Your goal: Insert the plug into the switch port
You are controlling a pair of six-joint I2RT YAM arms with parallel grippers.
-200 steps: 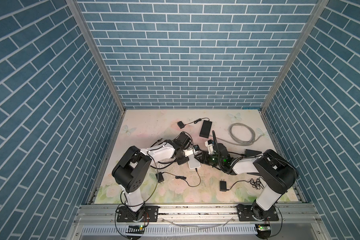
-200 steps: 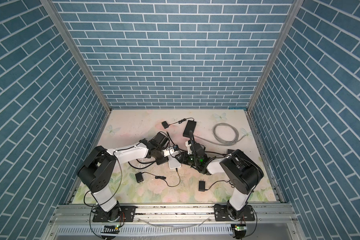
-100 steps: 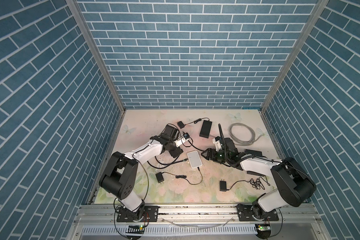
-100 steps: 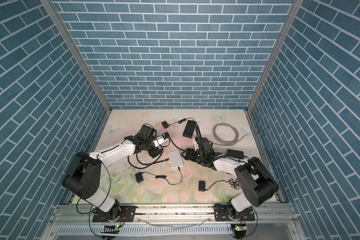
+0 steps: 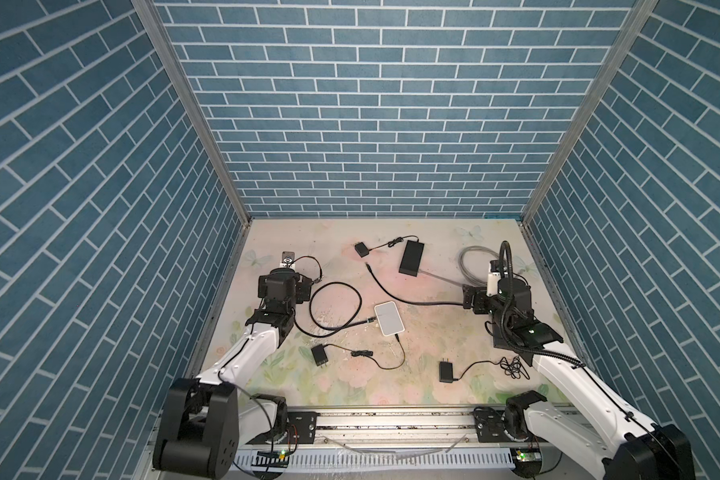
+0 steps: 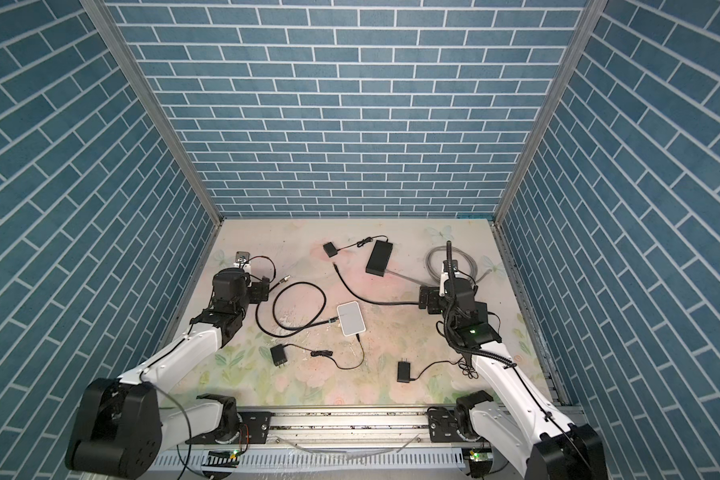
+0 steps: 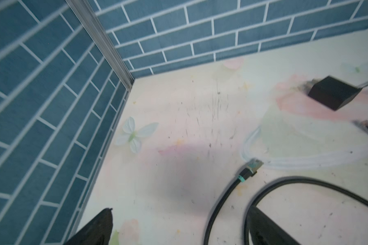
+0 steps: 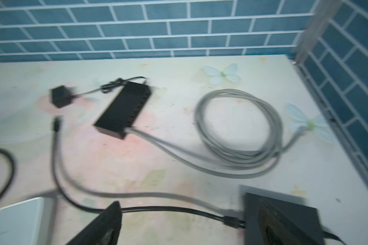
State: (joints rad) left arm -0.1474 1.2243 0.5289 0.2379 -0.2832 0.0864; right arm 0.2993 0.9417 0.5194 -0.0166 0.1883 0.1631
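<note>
Hands off: left claw (image 7: 180, 210) and right claw (image 8: 189, 203) both spread wide, empty
The white switch (image 5: 388, 318) lies mid-surface (image 5: 433, 332); a black plug (image 5: 371, 331) meets its left edge, seemingly seated, with its long axis running left-right; the right claw, right and slightly far of it, looks the nearer.

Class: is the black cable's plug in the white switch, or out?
Apparently in: the plug meets the white switch at its edge in both top views.

Blue brick-pattern walls (image 5: 371, 124) stand on three sides of a pale floral tabletop (image 5: 308, 241), with grey metal posts (image 5: 192, 108) in the back corners.
</note>
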